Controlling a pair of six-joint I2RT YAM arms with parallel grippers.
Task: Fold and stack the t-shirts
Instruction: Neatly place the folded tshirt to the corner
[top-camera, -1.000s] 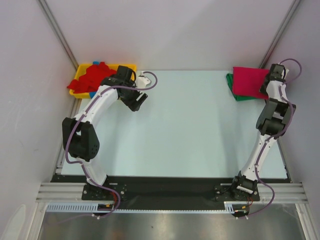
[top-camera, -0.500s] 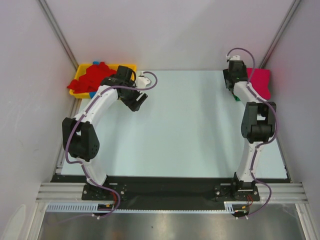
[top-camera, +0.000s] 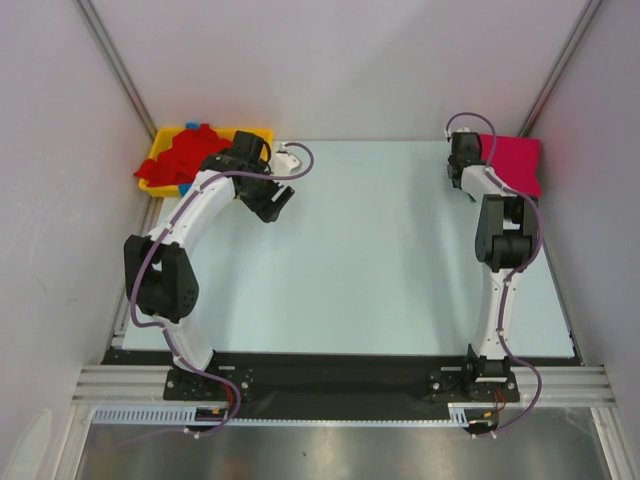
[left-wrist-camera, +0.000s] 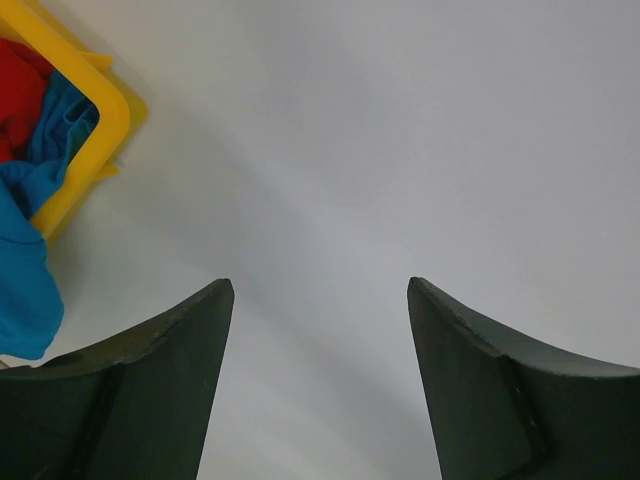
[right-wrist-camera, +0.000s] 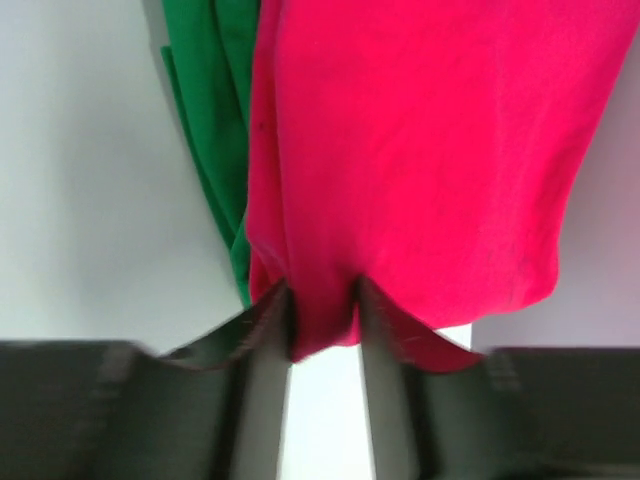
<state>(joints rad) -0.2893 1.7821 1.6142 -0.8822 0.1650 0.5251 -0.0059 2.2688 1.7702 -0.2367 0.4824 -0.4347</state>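
Right gripper (right-wrist-camera: 323, 310) pinches pink shirt (right-wrist-camera: 420, 150) hem at table's 1 o'clock; if we pull, it may slide off green shirt (right-wrist-camera: 205, 100). Left gripper (left-wrist-camera: 320, 330) wide, empty.

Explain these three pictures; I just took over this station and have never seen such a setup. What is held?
Two white robot arms are bolted at the near edge of the table, each ending in a two-finger gripper. The wide picture looks down from above and behind: left arm on the left, right arm on the right. The other two come from wrist cameras; the dark shapes at the bottom are each gripper's own fingers. On the table: a yellow tray far left holding a red shirt and a blue shirt, and far right a magenta shirt lying on a green shirt. The left gripper is open and empty; the right gripper pinches the magenta shirt's edge.
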